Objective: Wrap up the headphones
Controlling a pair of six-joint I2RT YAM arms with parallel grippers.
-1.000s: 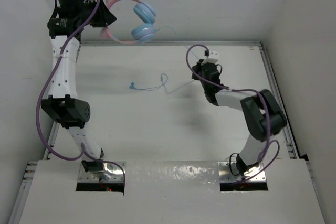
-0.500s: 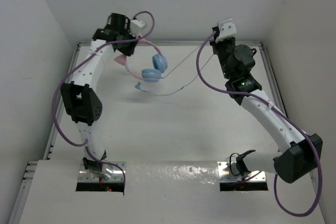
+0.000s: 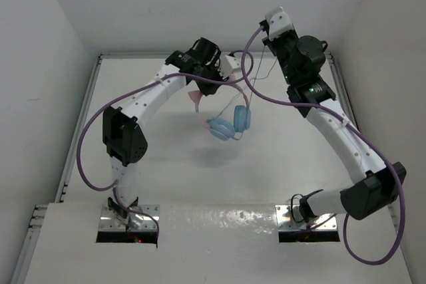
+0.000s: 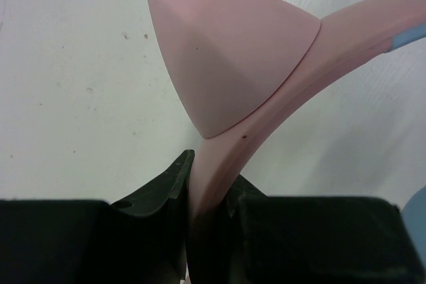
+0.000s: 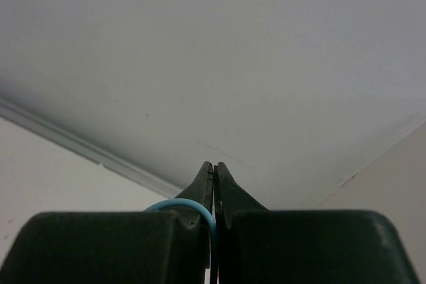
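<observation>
Headphones (image 3: 225, 127) hang over table (image 3: 166, 164), left claw (image 4: 210, 172) clamped on headband (image 4: 346, 24) (right claw (image 5: 213, 167) pinching cable (image 5: 180, 204)).

Bright, even light casts a soft shadow below the headphones (image 3: 223, 128).

**A:** What has the left tool (image 4: 206, 187) got?
**B:** Its two dark fingers (image 4: 163, 187) pinch the pink band of the headphones (image 4: 346, 38), just under the cat ear (image 4: 223, 58).
**A:** And behind it?
**B:** The white desk (image 4: 73, 84), lightly speckled. A pale blue strip runs along the band at the right edge.
</observation>
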